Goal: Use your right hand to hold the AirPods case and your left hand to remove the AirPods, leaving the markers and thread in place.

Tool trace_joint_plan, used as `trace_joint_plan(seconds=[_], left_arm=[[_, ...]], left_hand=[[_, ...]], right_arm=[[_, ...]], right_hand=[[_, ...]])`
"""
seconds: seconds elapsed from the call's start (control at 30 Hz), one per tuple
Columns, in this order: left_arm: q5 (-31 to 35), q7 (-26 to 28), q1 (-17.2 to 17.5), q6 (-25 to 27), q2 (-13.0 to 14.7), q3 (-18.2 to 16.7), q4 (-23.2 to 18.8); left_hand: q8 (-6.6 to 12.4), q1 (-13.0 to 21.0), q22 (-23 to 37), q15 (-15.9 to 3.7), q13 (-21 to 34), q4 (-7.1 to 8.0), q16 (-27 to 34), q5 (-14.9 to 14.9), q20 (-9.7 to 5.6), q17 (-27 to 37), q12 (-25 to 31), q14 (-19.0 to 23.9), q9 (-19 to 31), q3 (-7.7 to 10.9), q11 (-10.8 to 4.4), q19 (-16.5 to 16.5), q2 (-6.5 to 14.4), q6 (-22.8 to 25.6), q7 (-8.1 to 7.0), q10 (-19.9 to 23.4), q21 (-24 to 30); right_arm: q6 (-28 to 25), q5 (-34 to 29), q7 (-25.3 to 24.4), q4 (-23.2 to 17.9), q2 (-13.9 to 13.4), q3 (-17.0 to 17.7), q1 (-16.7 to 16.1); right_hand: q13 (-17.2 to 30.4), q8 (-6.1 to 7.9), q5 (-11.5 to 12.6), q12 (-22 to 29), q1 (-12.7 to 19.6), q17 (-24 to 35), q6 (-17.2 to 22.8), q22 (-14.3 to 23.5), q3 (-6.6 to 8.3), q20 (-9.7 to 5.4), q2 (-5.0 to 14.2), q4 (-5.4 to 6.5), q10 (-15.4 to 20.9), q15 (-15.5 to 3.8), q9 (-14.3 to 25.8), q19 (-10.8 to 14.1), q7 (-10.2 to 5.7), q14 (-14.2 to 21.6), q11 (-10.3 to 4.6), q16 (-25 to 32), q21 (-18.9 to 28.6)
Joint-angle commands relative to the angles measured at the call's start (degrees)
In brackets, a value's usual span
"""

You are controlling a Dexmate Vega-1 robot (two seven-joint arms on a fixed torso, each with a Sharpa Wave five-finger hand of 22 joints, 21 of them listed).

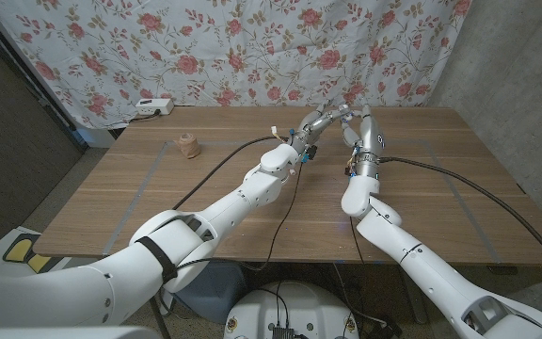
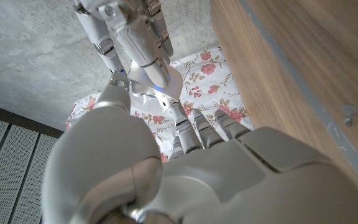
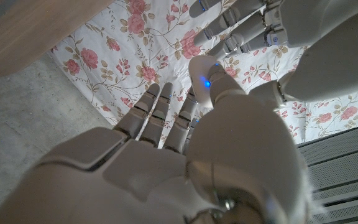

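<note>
Both arms are raised over the far middle of the table [image 1: 252,202], and the hands meet in the air. My right hand [image 1: 358,121] grips a small white rounded AirPods case [image 2: 156,76] between its fingers [image 2: 132,22]; a blue light glows on it. My left hand [image 1: 314,125] reaches in from the left, fingers [image 2: 194,121] stretched out and apart, and its thumb [image 2: 115,90] touches the side of the case. I see the case between the tips of the left thumb and index finger. A tan spool of thread [image 1: 189,146] stands on the table's far left part.
A white power strip [image 1: 153,106] lies at the table's far left edge. A flowered curtain [image 1: 252,47] hangs behind the table. Black cables [image 1: 459,179] run from both wrists across the tabletop.
</note>
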Motion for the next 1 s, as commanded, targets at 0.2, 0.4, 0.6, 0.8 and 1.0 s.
trace_joint_plan(seconds=[0.2,0.4,0.6,0.8,1.0], left_arm=[[-0.3,-1.3,0.0,1.4,0.6,0.3,-0.9],[0.1,-1.8,-0.2,1.5,0.9,0.6,-0.8],[0.1,-3.7,-0.8,1.2,1.2,0.9,0.0],[-0.3,-4.2,-0.5,0.8,1.1,0.7,0.2],[-0.7,-4.6,-0.2,0.4,1.4,0.5,0.0]], left_hand=[[-0.16,-0.3,0.2,0.79,0.0,0.18,-0.3,0.4,-0.18,0.2,-0.8,-0.9,0.3,-0.35,-3.59,-0.4,0.1,-0.3,-0.71,2.0,0.0],[-0.32,-2.2,0.2,3.27,-3.2,0.58,-0.8,0.5,0.40,0.1,-8.8,-7.3,0.3,-1.87,1.84,-1.8,-1.7,-2.1,-2.25,-10.0,0.1],[-0.58,-3.2,0.2,6.24,-6.1,0.63,-1.5,0.4,1.53,-0.1,-11.7,-13.0,0.2,-2.67,6.89,-3.2,-2.7,-3.7,-2.65,-16.6,-0.1],[-0.77,-4.3,0.2,7.77,-7.7,0.98,-1.5,0.3,2.52,-0.2,-12.3,-15.7,0.2,-3.24,8.97,-4.5,-3.1,-5.1,-2.53,-21.1,-0.2],[-0.87,-5.3,0.2,7.92,-8.4,1.26,-1.4,0.2,2.78,-0.1,-12.2,-16.8,0.2,-3.69,7.21,-5.6,-3.4,-6.1,-2.56,-22.6,-0.4]], right_arm=[[2.5,3.6,0.9,-0.6,0.2,1.5,-1.1],[2.5,3.5,0.9,-0.8,0.0,1.5,-1.1],[2.4,3.4,1.1,-0.9,-0.1,1.5,-1.2],[2.4,3.5,1.3,-0.8,-0.1,1.4,-1.2],[3.5,7.4,3.3,-1.2,0.6,2.8,-1.8]], right_hand=[[0.3,-0.17,-0.2,3.7,0.7,0.2,-0.3,0.3,-0.26,0.28,0.35,0.18,7.2,-10.29,0.1,-0.2,0.04,0.2,-3.80,0.0,-0.1],[0.1,-0.13,-0.2,3.7,0.8,0.3,-0.2,0.3,-0.40,0.31,0.39,0.24,7.2,-10.31,0.1,-0.3,-0.03,0.1,-3.80,0.0,-0.2],[0.0,-0.06,-0.2,3.6,0.9,0.3,0.0,0.3,-0.53,0.36,0.43,0.28,7.2,-10.33,0.1,-0.4,-0.11,0.1,-3.80,0.0,-0.2],[-0.1,0.05,-0.2,3.6,1.1,0.4,0.4,0.3,-0.70,0.39,0.47,0.35,7.3,-10.32,0.1,-0.4,-0.13,0.1,-3.79,0.0,-0.1],[-0.2,0.19,-0.2,3.6,1.2,0.4,0.9,0.3,-0.87,0.44,0.47,0.36,7.4,-10.33,0.1,-0.4,-0.09,0.1,-3.81,0.0,-0.1]])
